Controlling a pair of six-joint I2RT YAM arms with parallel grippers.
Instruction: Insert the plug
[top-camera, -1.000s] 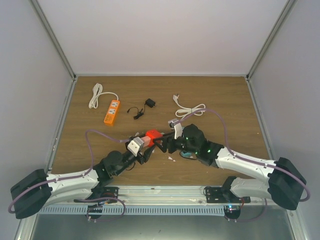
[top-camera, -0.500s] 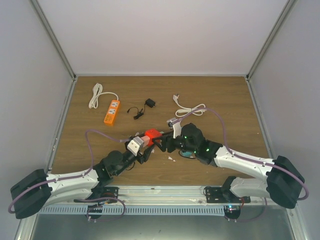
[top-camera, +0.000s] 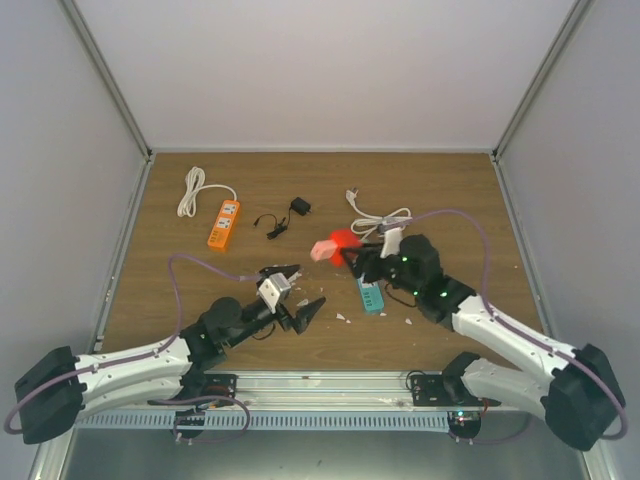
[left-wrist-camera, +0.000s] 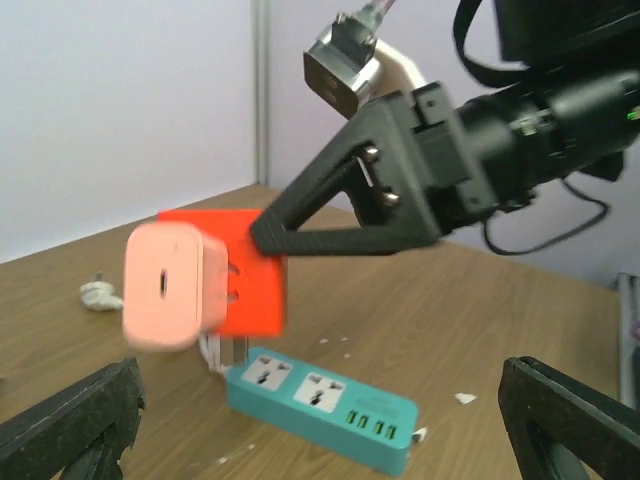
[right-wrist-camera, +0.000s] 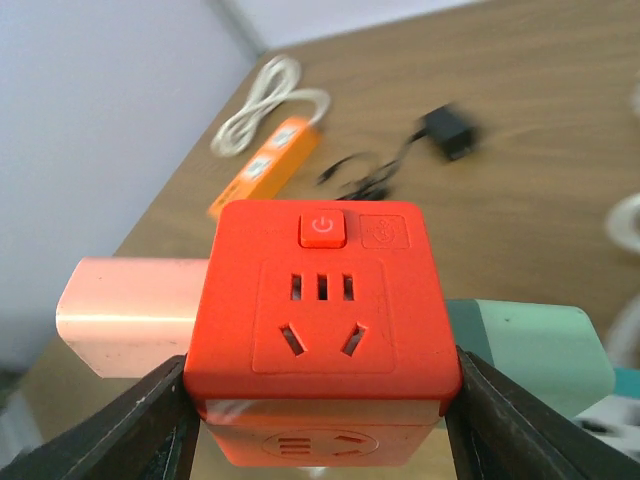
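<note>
Right wrist: right claw (right-wrist-camera: 325, 425) pinches red socket cube (right-wrist-camera: 325, 310); pink plug (right-wrist-camera: 130, 300) juts sideways toward spread, empty left claw (top-camera: 297, 292).

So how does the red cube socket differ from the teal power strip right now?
The red cube socket is held off the table by the right gripper; the teal power strip lies flat on it. The cube is compact, the strip long and flat. The cube has a pink plug in one side; the strip's visible sockets are empty. Both offer outlets.
</note>
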